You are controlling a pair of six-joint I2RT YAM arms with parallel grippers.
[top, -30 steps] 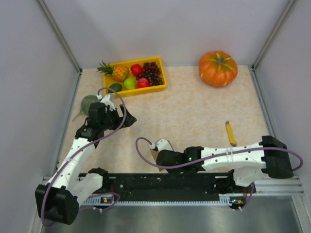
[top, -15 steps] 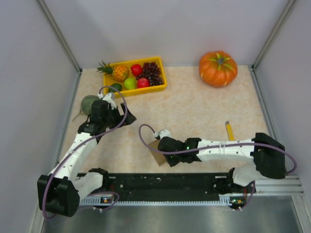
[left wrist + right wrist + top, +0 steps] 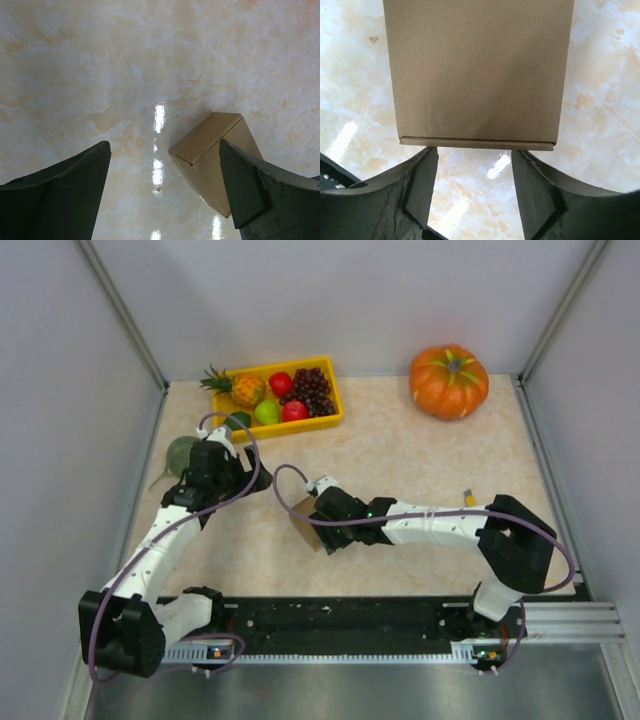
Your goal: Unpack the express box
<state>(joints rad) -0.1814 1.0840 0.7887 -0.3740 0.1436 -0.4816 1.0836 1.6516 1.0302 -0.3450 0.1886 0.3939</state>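
Top external view: your beige marbled tabletop [image 3: 420, 470] carries the small brown cardboard express box [image 3: 301, 523], seemingly unopened, left of centre, with the right hand [image 3: 474, 151] spread at its edge, gripping nothing, and the left hand [image 3: 164, 144] gaping to the upper left of the box, probably to brace it.

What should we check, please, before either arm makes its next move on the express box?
1. Right hand open: ok, fingers apart with nothing between them.
2. Left hand open: ok, spread wide above the table.
3. Express box resting on the table: ok, lying flat just beyond the right fingertips.
4. Box within the left wrist view: ok, at lower right.
5. Box opened: not ok, it looks closed.
6. Contents: cannot tell.
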